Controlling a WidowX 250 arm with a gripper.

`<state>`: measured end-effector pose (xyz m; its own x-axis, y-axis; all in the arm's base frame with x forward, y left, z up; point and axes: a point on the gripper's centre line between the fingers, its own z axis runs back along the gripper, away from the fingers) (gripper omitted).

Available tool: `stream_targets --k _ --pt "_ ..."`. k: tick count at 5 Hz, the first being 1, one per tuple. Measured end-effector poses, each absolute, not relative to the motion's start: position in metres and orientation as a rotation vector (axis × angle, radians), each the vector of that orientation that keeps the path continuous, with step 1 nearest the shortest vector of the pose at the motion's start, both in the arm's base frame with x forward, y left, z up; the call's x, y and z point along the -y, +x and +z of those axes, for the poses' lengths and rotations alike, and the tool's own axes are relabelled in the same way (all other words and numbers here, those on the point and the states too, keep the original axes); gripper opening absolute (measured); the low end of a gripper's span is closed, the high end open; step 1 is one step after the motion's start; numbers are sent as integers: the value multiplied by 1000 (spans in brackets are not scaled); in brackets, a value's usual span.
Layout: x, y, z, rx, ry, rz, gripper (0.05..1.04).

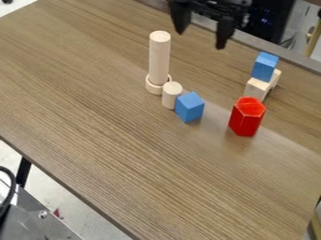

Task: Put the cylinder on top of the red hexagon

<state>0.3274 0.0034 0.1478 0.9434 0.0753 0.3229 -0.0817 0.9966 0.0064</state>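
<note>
Camera view has my tool [201,40] near one o'clock, fingers apart; I'd straddle the short cylinder [171,96], probably our target, from two and eight, clear of the blue cube [189,108] at its four o'clock, then lower it upright, centred on the red hexagon [246,118].

We see a wood-grain table [94,122] bearing a blue block [189,108], a pale wooden ring [152,89] lying flat to its upper left, and, towards the upper right, another blue block [264,66] on pale wooden blocks [256,89]. At lower left we see a black cable [11,187].
</note>
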Motion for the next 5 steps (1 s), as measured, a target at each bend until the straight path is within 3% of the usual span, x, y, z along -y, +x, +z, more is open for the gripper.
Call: stream_targets --k 2,5 --pt "-38 325 149 325 106 189 1001" --pt "-63 331 122 245 110 265 1001"
